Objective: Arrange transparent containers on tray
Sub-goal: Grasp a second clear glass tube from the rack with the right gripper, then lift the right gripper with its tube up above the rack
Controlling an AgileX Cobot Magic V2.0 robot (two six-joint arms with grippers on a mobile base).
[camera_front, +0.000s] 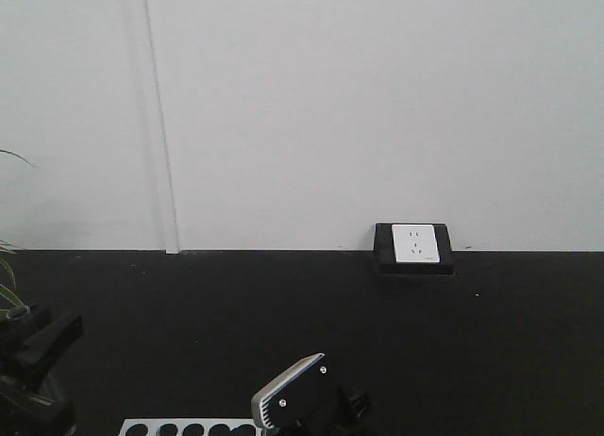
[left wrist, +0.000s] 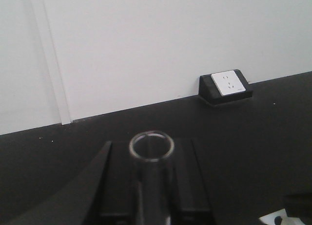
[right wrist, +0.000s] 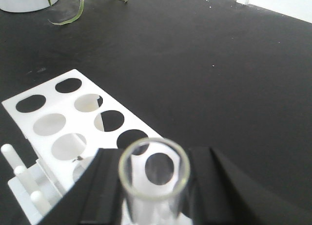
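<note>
Where the left test tube [left wrist: 152, 186] sits: between the two black fingers [left wrist: 109, 186], lying along them, open mouth facing the wrist camera.
State of the left gripper [left wrist: 148, 146]: pinched onto the left test tube from both sides.
Place of the right test tube [right wrist: 154, 205]: held the same way, rim nearest the lens.
State of the right gripper [right wrist: 156, 152]: clamped on the right test tube.
Under the right test tube: white rack [right wrist: 58, 122] with round holes, on the black table [right wrist: 219, 64].
Beyond the left test tube: black table, then a wall socket [left wrist: 229, 84] at the white wall.
</note>
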